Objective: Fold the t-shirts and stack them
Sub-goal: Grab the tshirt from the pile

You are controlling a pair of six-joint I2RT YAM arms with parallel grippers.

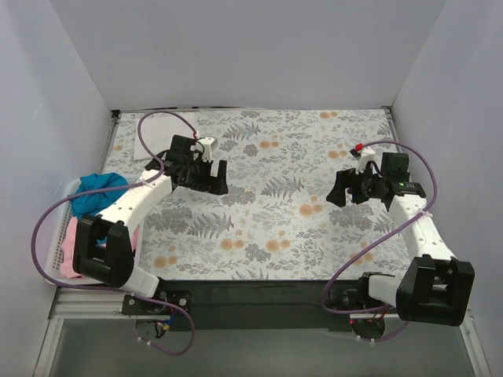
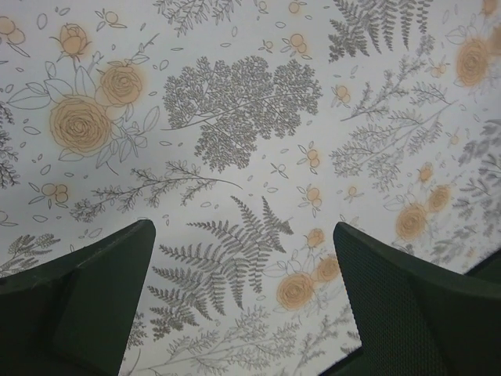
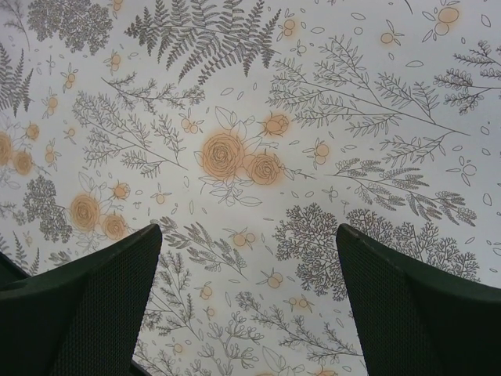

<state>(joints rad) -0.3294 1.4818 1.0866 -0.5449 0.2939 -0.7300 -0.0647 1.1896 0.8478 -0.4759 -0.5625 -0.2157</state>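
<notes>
A teal-blue t-shirt (image 1: 100,187) lies bunched on top of the white slatted basket (image 1: 63,224) at the table's left edge, with a pink t-shirt (image 1: 73,245) beneath it. A white t-shirt (image 1: 157,132) lies flat at the back left of the table. My left gripper (image 1: 215,181) hovers open over the floral cloth, right of the basket; in its wrist view the left gripper (image 2: 243,229) has only printed cloth between its fingers (image 2: 94,298). My right gripper (image 1: 339,189) hangs open over the table's right half, and the right wrist view shows the right gripper (image 3: 249,231) holding nothing.
A floral-print cloth (image 1: 267,212) covers the table. White walls close in the left, back and right sides. The basket sits against the left wall beside the left arm's base (image 1: 106,255). Purple cables loop from both arms.
</notes>
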